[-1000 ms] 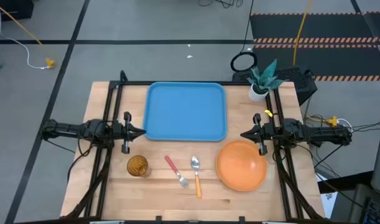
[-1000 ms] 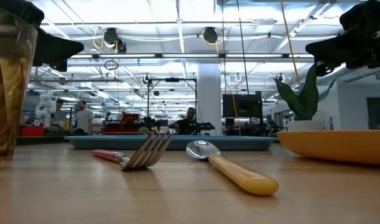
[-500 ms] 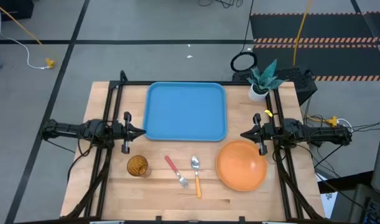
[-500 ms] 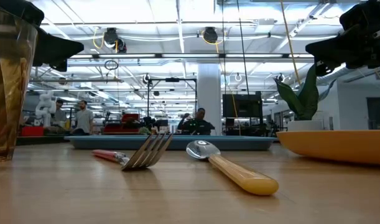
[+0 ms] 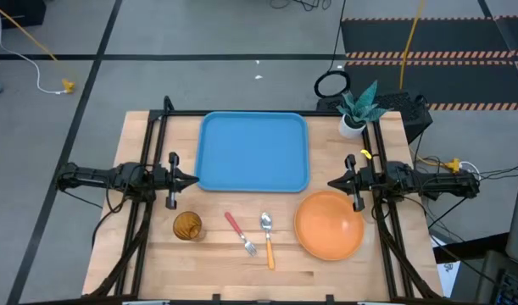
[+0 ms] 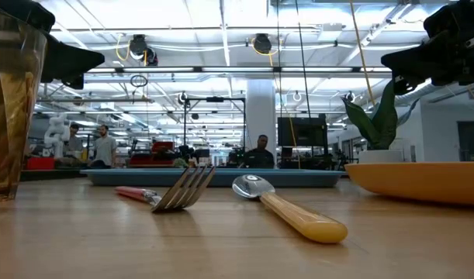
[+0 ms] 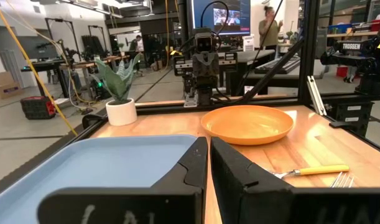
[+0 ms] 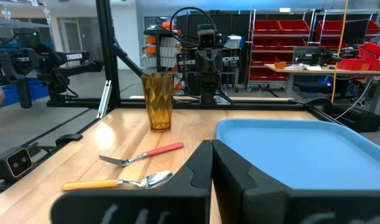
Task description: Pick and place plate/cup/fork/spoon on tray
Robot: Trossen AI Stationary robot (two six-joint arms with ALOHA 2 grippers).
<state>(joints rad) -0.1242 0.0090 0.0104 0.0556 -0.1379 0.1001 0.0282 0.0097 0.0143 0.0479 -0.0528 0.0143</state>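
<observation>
The light-blue tray point(image 5: 253, 152) lies at the table's far middle. The orange plate point(image 5: 329, 224) lies at the near right. The amber cup point(image 5: 187, 225) stands at the near left. The red-handled fork point(image 5: 239, 232) and the orange-handled spoon point(image 5: 267, 238) lie side by side between them. My left gripper point(image 5: 194, 180) hovers shut at the tray's left edge, above the table. My right gripper point(image 5: 331, 182) hovers shut at the tray's right edge, just beyond the plate. Both are empty.
A small potted plant point(image 5: 357, 108) stands at the far right corner. A black frame point(image 5: 157, 127) runs along the table's left, right and far sides. Bare wood lies along the near edge point(image 5: 242, 280).
</observation>
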